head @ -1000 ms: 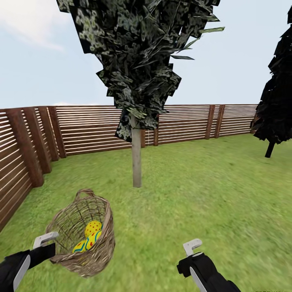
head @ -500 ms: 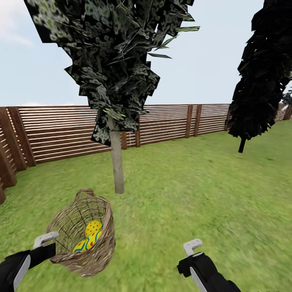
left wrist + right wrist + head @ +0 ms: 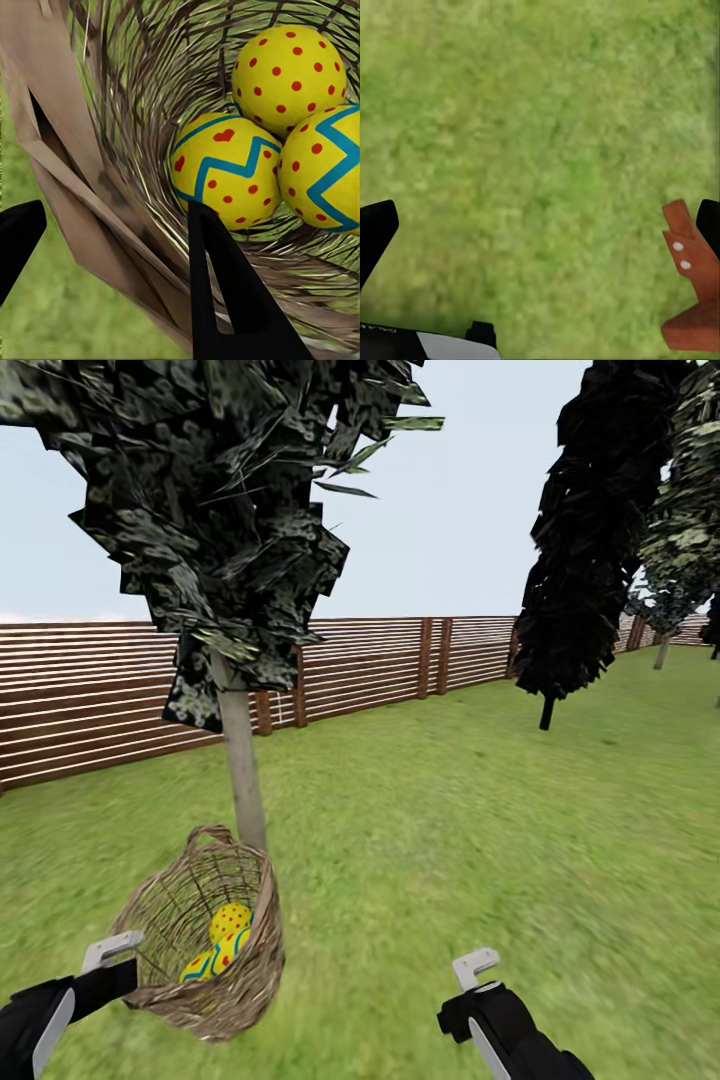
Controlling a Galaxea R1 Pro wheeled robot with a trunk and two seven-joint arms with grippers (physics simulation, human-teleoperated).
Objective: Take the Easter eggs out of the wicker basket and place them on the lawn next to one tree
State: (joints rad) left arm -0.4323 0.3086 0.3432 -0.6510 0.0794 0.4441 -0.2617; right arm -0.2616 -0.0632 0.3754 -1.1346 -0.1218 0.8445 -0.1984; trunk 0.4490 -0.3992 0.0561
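My left gripper [image 3: 128,964] is shut on the rim of the wicker basket [image 3: 262,970], which hangs tilted above the lawn [image 3: 450,840]. In the left wrist view one finger [image 3: 221,277] is inside the basket and the other [image 3: 16,236] outside. Three yellow Easter eggs lie in it: a red-dotted one [image 3: 289,71], one with a heart and a teal zigzag [image 3: 225,176], and a third with a zigzag [image 3: 322,176]. A tree with a straight pale trunk [image 3: 243,780] stands just behind the basket. My right gripper [image 3: 475,972] is open and holds nothing, over bare grass [image 3: 540,150].
A brown slat fence [image 3: 380,660] runs along the back. A near-black cone-shaped tree [image 3: 590,530] stands at the right, and another pale-trunked tree [image 3: 660,652] lies beyond it. Open grass spreads ahead and to the right. A red-brown piece [image 3: 690,300] shows beside my right finger.
The whole view has swung to the right: the pale trunk and the fence have slid left and more trees show at the right. Basket, eggs and both grippers keep their places.
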